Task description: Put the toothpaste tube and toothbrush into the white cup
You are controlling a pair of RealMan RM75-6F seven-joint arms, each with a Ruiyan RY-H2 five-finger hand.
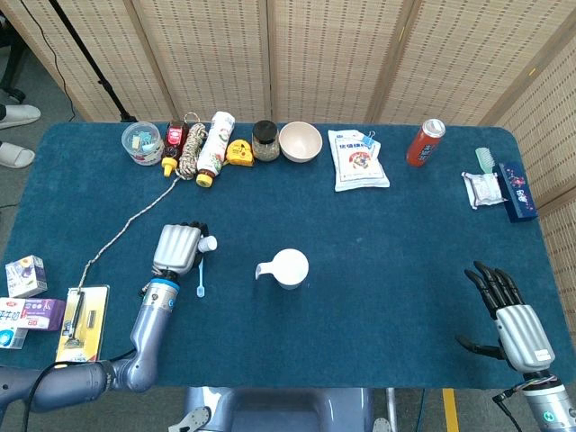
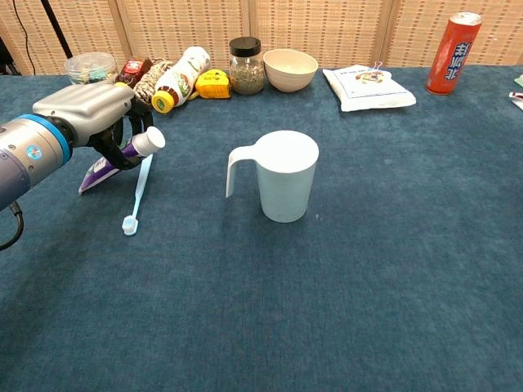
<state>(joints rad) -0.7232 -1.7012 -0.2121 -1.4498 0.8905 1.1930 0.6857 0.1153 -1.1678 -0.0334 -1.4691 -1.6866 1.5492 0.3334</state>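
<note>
**Blue-carpeted table and what lies on it**

The dark blue felt-covered table (image 1: pixel 378 234) carries a white handled plastic cup (image 2: pixel 283 175) near its middle, a pale blue toothbrush (image 2: pixel 137 198) lying flat to the cup's left, and a red drinks can (image 2: pixel 456 42) standing at the far edge.

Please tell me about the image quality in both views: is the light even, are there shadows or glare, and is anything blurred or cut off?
Head view: even, soft light, sharp throughout, no glare; the right hand sits near the frame's bottom corner. Chest view: also sharp and evenly lit, with only faint shadows under the white cup and the left hand; the left arm is cut by the frame edge, and the red can sits just below the top edge.
</note>
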